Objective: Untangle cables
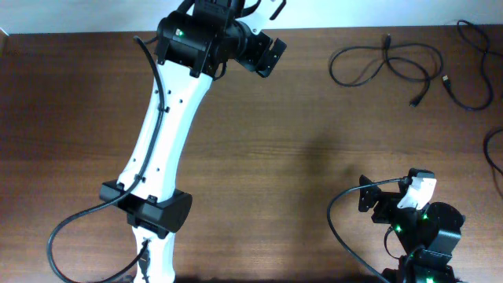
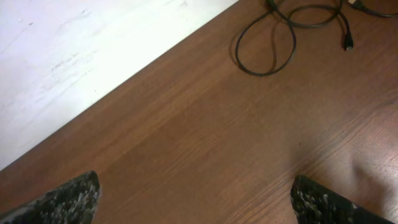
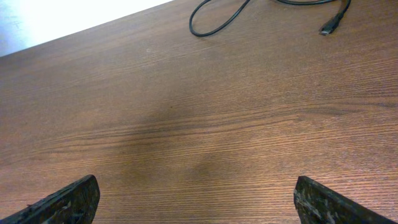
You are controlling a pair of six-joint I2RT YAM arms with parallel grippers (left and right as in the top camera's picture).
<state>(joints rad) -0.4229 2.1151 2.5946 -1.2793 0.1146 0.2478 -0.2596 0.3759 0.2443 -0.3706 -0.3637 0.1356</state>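
The thin black cables (image 1: 391,59) run past the overhead view's right edge, and both wrist views crop their loops at the top (plug types too small to tell).

no readable text, labels, brands or numbers in any view: overhead or either wrist cam.

Brown wood-grain table (image 1: 275,134) fills nearly all of overhead view, grain running left-right. White surface (image 1: 71,16) lies past its far edge; in left wrist view it's scuffed w/ faint grey marks
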